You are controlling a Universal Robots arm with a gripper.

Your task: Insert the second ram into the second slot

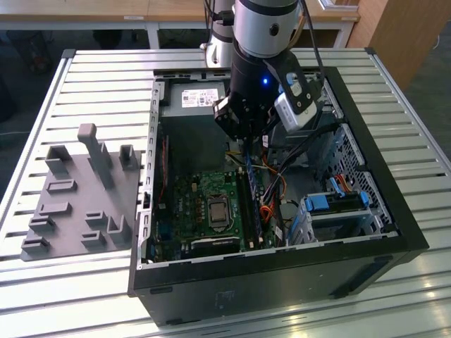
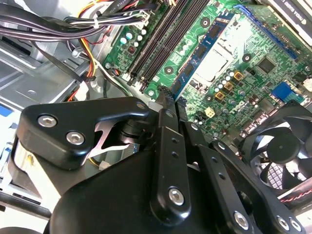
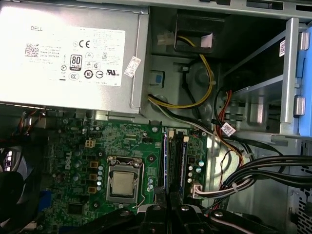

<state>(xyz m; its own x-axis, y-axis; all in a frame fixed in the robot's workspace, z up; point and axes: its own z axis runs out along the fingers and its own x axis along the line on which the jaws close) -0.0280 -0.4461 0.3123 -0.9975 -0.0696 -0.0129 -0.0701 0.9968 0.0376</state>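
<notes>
- Exterior view: an open computer case (image 1: pixel 275 282) lies on its side on the slatted metal table (image 1: pixel 99 70), and the robot arm (image 1: pixel 264 42) reaches down into it from above.
- Inside the case are a green motherboard (image 1: pixel 190 204), a grey power supply (image 1: pixel 194 98) against the far wall, and a drive bay (image 1: pixel 331 204) with light-blue clips towards the exterior view's right.
- A grey fixture plate (image 1: pixel 77 204) with upright posts sits on the table just beside the case, on the exterior view's left.
- In the second wrist view, the pincer (image 2: pixel 168 100) has its fingers drawn almost together, pinching the near end of the second ram (image 2: pixel 202 48).
- That blue stick stands on edge in line with the black memory slots (image 2: pixel 161 39), on the side nearest the processor (image 2: pixel 214 63). I cannot tell whether it is fully seated.
- A black fan (image 2: pixel 282 146) sits at the board's edge.
- In the first wrist view, a bundle of black cables (image 3: pixel 263 165) and coloured wires runs through the case beside the slots.
</notes>
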